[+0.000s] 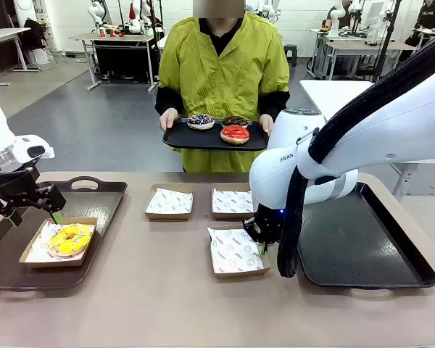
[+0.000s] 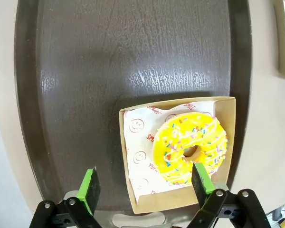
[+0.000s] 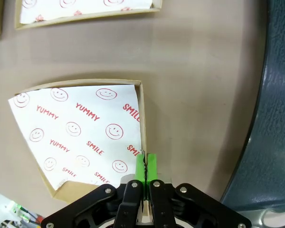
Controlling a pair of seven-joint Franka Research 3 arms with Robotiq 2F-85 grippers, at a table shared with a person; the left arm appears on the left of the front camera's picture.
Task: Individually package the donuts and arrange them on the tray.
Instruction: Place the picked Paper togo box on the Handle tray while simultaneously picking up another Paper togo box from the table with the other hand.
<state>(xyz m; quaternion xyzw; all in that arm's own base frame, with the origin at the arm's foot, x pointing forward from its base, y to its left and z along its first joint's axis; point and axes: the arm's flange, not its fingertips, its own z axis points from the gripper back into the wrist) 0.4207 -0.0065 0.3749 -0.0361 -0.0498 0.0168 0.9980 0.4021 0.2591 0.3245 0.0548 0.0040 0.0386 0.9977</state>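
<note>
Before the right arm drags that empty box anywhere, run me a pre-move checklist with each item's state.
1. Right gripper shut on the side wall of the shallow paper-lined cardboard box: ok.
2. That box loaded with a donut: not ok, printed paper alone inside.
3. Left gripper open, holding nothing: ok.
4. Yellow-iced sprinkled ring donut boxed on the dark left tray: ok.
5. Other three donuts boxed: not ok, they lie on the black tray the person holds.
6. Grip firm enough to lift: cannot tell.
</note>
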